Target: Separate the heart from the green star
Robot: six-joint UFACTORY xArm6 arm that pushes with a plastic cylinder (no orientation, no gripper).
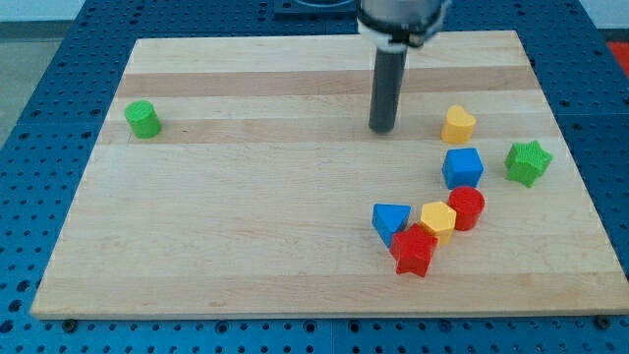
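Note:
The yellow heart (458,125) lies at the view's right, above the blue cube (462,167). The green star (528,162) lies near the board's right edge, right of and slightly below the heart, with a small gap between them. My tip (381,129) rests on the board left of the heart, about a block's width from it, touching no block.
A cluster lies below the cube: a red cylinder (468,207), a yellow hexagon (438,218), a blue triangle (391,218) and a red star (414,250). A green cylinder (143,119) stands alone at the far left. The wooden board (246,226) ends just right of the green star.

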